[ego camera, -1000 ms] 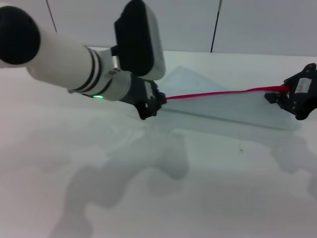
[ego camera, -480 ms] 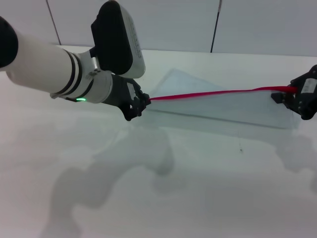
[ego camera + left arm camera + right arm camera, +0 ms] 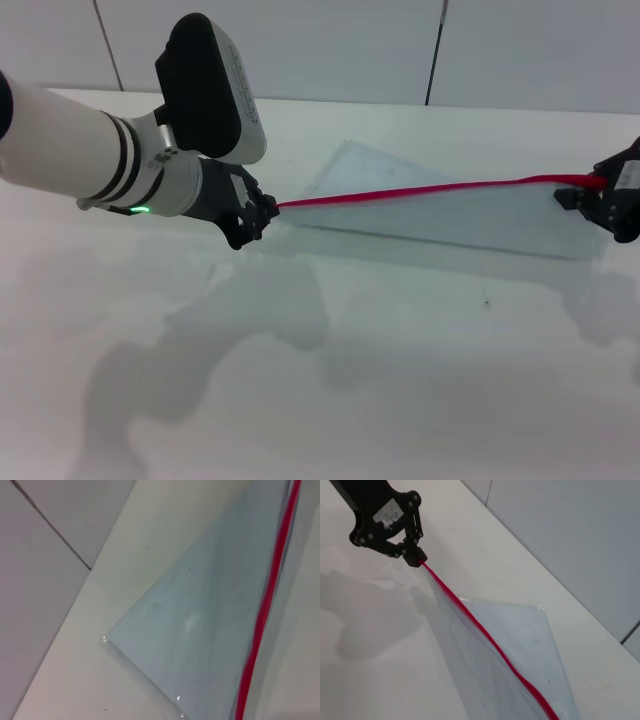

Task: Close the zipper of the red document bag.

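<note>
The red document bag [image 3: 450, 215] is a translucent pale pouch resting only partly on the white table [image 3: 400, 360]. Its zipper [image 3: 430, 188] is a thin red strip, raised off the table and stretched taut along the near long edge. My left gripper [image 3: 264, 211] is shut on the strip's left end. From the right wrist view, that left gripper [image 3: 415, 560] pinches the tip of the zipper [image 3: 485, 632] above the bag [image 3: 520, 640]. My right gripper [image 3: 603, 190] is shut on the strip's right end at the picture's edge. The left wrist view holds the bag [image 3: 200, 625], zipper, table and wall.
A pale wall with dark vertical seams [image 3: 433, 50] runs behind the table's far edge. The left arm's thick white forearm [image 3: 90, 150] reaches in over the table's left side and throws a shadow in front.
My left gripper has travelled leftward along the bag, drawing the red strip out longer and tauter. The right gripper has shifted slightly right and kept its hold.
</note>
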You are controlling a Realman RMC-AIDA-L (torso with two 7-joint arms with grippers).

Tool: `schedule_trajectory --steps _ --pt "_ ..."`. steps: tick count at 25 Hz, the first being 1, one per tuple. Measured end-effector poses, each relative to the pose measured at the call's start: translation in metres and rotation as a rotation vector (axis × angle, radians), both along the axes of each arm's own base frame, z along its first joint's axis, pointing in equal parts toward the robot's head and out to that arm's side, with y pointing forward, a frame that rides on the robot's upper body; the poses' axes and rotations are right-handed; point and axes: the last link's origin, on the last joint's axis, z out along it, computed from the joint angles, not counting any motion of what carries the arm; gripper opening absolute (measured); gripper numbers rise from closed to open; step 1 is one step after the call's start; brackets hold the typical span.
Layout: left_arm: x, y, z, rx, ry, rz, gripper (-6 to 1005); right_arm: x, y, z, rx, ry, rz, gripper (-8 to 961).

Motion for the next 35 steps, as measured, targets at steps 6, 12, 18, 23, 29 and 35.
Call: schedule_trajectory --steps 6,12,18,23,29,35 --pt "0.001 0.0 0.0 0.002 -0.002 -0.001 152 0.0 0.001 -0.002 -0.009 0.0 0.004 58" --pt "0.004 0.006 0.007 0.034 -0.048 0.018 173 -0.005 0.0 -0.005 -0.043 -0.002 0.03 58" --pt "0.01 0.013 0.021 0.073 -0.149 0.051 231 -0.003 0.001 -0.01 -0.068 0.003 0.013 59" --pt "0.017 0.015 0.033 0.095 -0.256 0.053 340 0.001 0.006 0.003 -0.009 0.032 -0.011 317" --pt "0.027 0.004 0.057 0.137 -0.459 -0.031 521 0.007 0.013 0.026 0.106 0.137 -0.037 540" --pt "0.018 -0.001 0.099 0.275 -0.746 -0.079 692 0.009 0.015 0.037 0.199 0.416 0.011 659"
